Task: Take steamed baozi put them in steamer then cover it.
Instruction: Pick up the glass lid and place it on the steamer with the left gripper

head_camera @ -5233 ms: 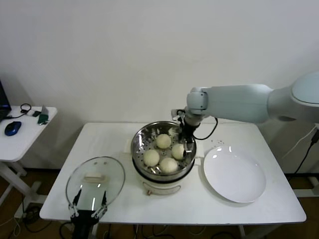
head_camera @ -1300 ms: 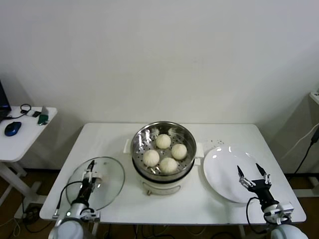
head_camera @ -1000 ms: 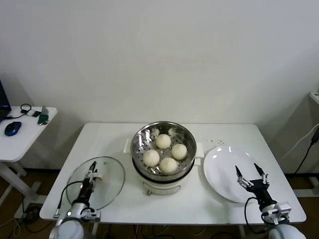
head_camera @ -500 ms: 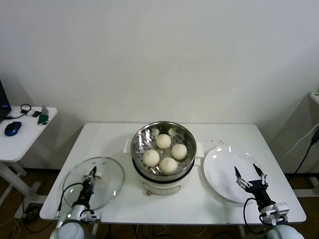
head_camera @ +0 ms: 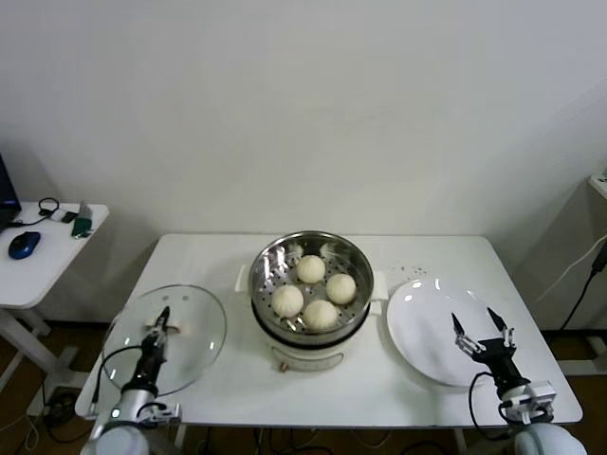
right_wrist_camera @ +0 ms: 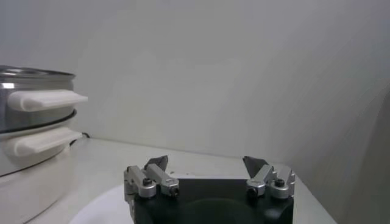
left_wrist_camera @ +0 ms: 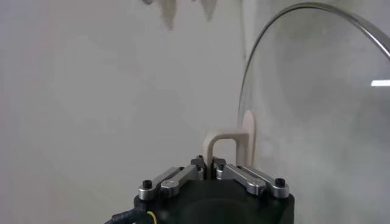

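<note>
The left hand has just clamped on the cover's handle and tilts it up off the desk. Four baozi sit in the steamer; covering comes next. The right hand waits, spread, over the plate.

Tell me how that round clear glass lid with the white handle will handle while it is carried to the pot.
The round clear glass lid is probably rigid yet breakable, being glass with a metal rim. Held only by its white handle in the shut left gripper, it may swing or tilt. Its broad disc looks fairly heavy for so narrow a grip.
</note>
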